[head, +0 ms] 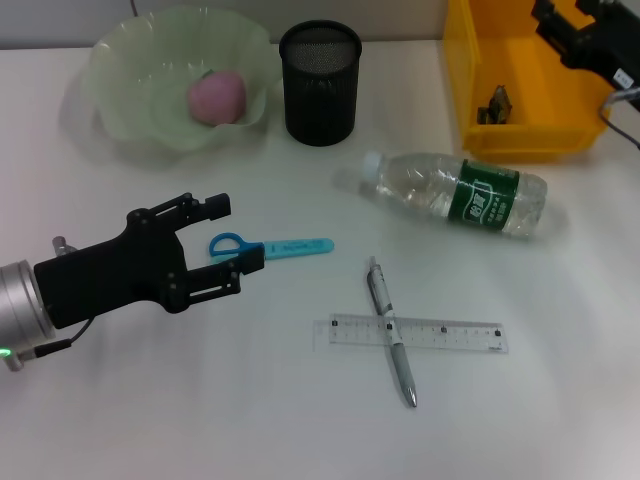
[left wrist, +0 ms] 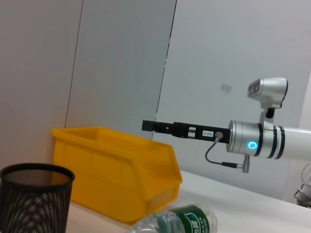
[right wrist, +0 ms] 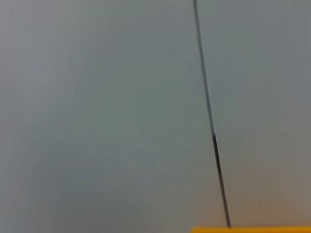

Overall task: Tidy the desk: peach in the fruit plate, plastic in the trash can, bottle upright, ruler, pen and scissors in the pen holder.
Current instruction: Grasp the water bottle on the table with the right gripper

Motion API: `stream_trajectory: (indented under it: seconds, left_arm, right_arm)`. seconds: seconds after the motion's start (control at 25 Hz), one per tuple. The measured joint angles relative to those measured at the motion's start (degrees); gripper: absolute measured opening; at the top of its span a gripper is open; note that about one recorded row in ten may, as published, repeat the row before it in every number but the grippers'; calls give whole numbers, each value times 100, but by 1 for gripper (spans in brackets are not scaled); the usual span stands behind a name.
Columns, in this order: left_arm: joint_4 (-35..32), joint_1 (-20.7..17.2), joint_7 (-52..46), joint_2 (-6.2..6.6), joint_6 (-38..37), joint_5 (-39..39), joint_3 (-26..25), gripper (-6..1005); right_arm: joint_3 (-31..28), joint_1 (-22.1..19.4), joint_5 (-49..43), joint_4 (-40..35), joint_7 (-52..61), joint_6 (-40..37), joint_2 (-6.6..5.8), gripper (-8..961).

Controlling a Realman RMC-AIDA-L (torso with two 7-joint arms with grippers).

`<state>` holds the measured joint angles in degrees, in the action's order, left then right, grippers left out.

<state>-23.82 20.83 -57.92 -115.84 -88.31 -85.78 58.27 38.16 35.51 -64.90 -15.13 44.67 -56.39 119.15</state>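
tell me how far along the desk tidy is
Done: the peach sits in the fruit plate, and a dark scrap lies in the yellow bin. In hand: the left gripper, open, is at the blue scissors; the right gripper is above the bin. Left: the bottle lies on its side; the pen crosses the ruler; the pen holder looks empty.

Scissors [head: 270, 247] handles partly behind left tool [head: 226, 235], right tool [head: 553, 25] cropped at frame edge
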Motion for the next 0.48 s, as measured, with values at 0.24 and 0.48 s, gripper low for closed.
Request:
stream_trajectory:
  seconds: [0.24, 0.48]
  left_arm:
    - [-8, 168, -55, -31, -12, -10, 0, 789]
    - [-30, 284, -210, -26, -2, -28, 0, 789]
  right_arm:
    - [162, -461, -149, -368, 937, -1367, -47, 645]
    - [346, -876, -1148, -820, 2619, -2538, -280, 706]
